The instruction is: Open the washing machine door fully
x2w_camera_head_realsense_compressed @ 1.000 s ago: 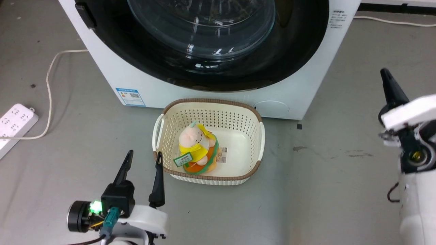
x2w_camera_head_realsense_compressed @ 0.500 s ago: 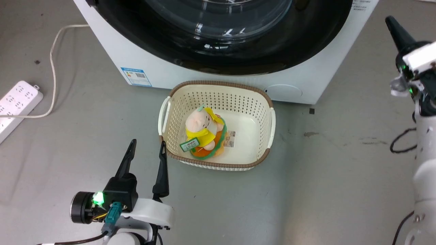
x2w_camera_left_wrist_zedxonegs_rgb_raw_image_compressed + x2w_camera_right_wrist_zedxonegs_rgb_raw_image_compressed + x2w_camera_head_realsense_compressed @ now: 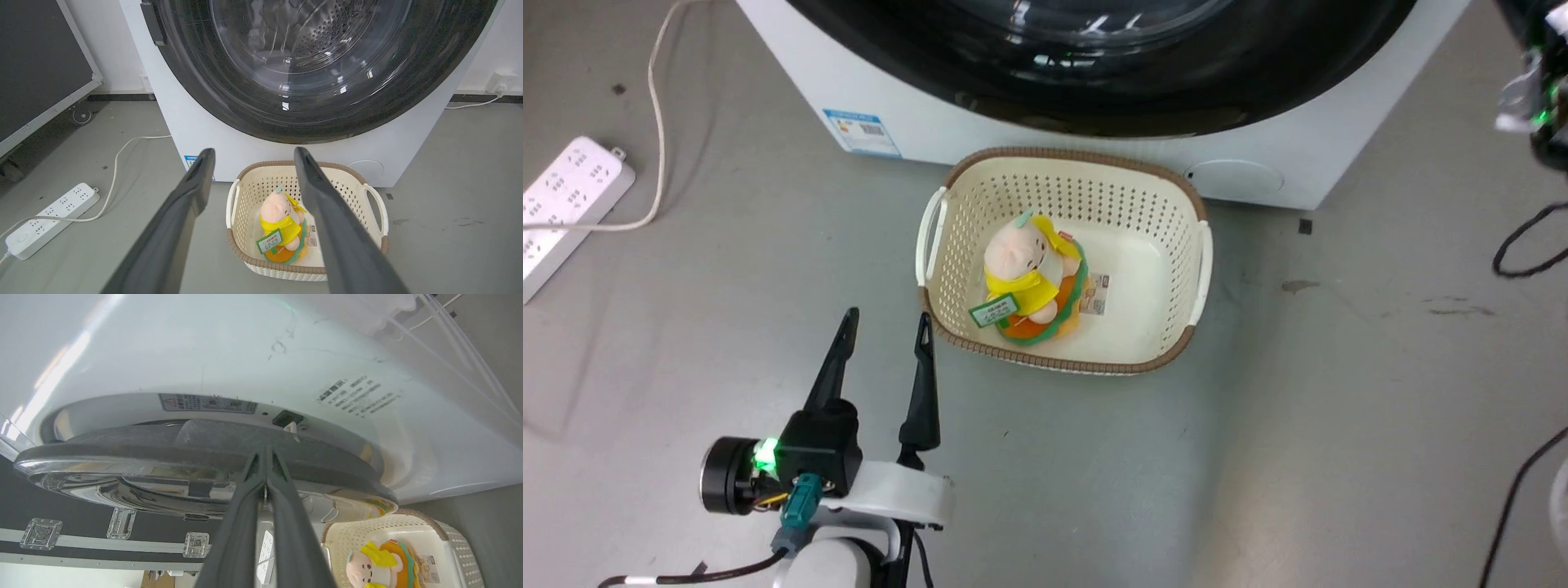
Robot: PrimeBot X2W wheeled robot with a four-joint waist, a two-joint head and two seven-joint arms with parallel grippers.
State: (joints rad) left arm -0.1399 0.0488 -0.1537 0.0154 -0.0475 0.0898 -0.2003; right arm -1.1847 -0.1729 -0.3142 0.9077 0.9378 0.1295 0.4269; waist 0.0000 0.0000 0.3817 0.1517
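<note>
Washing machine door (image 3: 322, 61): a big round glossy black ring with a bulging clear glass bowl in its centre, set in the front of the white washing machine (image 3: 204, 134) and nearly as wide as it. Through the glass, my left wrist camera picks up the perforated steel drum.

On the grey floor just in front of the machine sits a cream perforated basket (image 3: 1070, 152) with a brown rim. Inside it is a plush toy (image 3: 1033, 282) in yellow, with a green tag, and a small printed slip beside it.

My left gripper (image 3: 887, 317) hangs near the basket's left corner, fingers spread wide and holding nothing.

My right wrist camera looks along the door's dark edge and shows a warning label and a latch slot on the white face behind it. My right gripper (image 3: 265, 448) has its fingers pressed together, tips at that edge; I cannot tell whether they touch it.

From the head camera I also see a white power strip (image 3: 564, 204) at far left.
</note>
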